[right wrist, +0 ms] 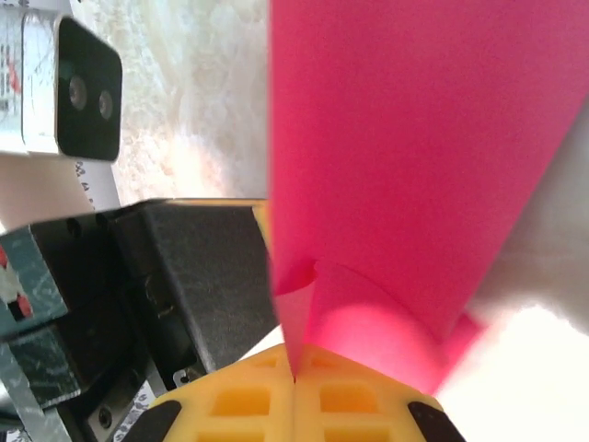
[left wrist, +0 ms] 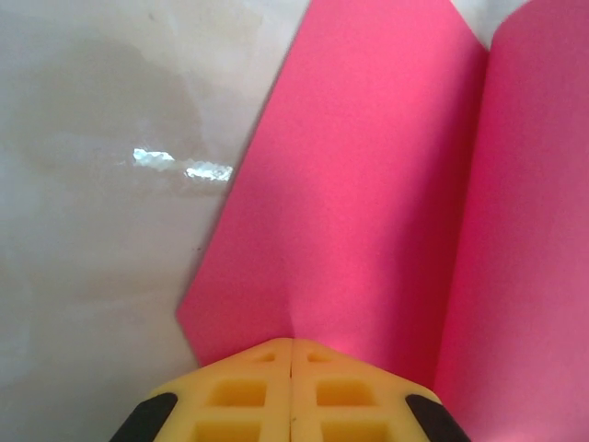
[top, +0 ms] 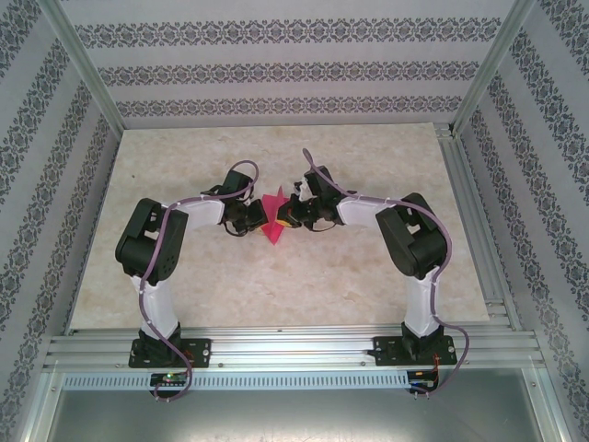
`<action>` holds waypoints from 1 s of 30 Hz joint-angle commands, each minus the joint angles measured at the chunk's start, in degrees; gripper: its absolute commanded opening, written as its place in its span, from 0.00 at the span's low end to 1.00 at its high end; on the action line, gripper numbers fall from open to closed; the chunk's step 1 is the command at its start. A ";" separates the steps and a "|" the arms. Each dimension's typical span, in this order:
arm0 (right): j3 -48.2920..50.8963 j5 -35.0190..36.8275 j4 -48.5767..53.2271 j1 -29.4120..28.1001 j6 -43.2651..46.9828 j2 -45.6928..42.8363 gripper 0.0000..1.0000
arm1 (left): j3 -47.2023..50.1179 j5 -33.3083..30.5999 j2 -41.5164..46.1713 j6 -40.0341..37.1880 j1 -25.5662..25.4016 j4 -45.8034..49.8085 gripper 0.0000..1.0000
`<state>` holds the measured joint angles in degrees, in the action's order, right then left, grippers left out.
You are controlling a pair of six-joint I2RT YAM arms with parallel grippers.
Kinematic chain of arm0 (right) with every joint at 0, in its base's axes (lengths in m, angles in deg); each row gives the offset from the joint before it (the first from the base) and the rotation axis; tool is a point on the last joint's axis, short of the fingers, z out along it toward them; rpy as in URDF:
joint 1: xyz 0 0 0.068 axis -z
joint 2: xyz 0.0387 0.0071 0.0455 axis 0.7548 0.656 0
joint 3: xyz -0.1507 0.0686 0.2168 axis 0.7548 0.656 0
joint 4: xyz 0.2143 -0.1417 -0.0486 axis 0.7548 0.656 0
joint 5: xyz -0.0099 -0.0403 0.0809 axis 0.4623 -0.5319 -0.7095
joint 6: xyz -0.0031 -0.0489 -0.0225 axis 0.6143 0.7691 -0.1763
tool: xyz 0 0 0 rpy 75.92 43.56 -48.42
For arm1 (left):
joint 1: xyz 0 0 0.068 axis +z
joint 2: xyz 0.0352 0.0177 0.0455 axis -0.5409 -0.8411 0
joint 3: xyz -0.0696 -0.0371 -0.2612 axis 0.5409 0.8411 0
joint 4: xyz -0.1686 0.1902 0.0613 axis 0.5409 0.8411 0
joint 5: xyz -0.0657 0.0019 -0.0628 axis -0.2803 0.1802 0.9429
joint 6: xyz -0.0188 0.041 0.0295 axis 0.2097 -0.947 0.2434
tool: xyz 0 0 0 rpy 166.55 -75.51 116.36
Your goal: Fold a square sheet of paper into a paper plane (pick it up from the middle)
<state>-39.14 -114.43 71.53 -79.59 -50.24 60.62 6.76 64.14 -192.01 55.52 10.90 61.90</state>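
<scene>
The pink sheet of paper [top: 273, 219] hangs between my two grippers over the middle of the table, bent into upright flaps. My left gripper [top: 260, 217] is shut on it. In the left wrist view its yellow fingertips [left wrist: 292, 343] meet where a crease of the sheet [left wrist: 368, 184] runs into them. My right gripper [top: 288, 219] is also shut on the sheet [right wrist: 405, 138], with a thin pink fold pinched between its yellow fingers [right wrist: 322, 396]. A paper plane is being folded from this sheet.
The beige marble table top [top: 276, 285] is bare around the arms, inside patterned walls and an aluminium frame [top: 294, 350]. The left arm's black gripper body [right wrist: 184, 276] and its camera [right wrist: 87, 97] sit close beside my right fingers.
</scene>
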 commanded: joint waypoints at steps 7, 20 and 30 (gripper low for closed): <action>-4.04 -3.67 5.41 1.85 5.96 4.72 0.05 | -1.03 -3.30 -2.99 -3.96 -0.41 4.44 0.08; -7.69 -2.44 15.77 1.71 14.51 5.54 0.06 | -2.35 -2.09 -3.08 -4.87 -0.52 4.46 0.08; -11.52 -3.90 18.64 2.64 17.25 8.61 0.06 | -2.47 -2.11 -3.34 -5.64 -0.47 4.78 0.08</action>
<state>-49.04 -117.64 88.62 -77.47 -34.98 67.57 4.62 63.73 -193.08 51.54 10.85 63.67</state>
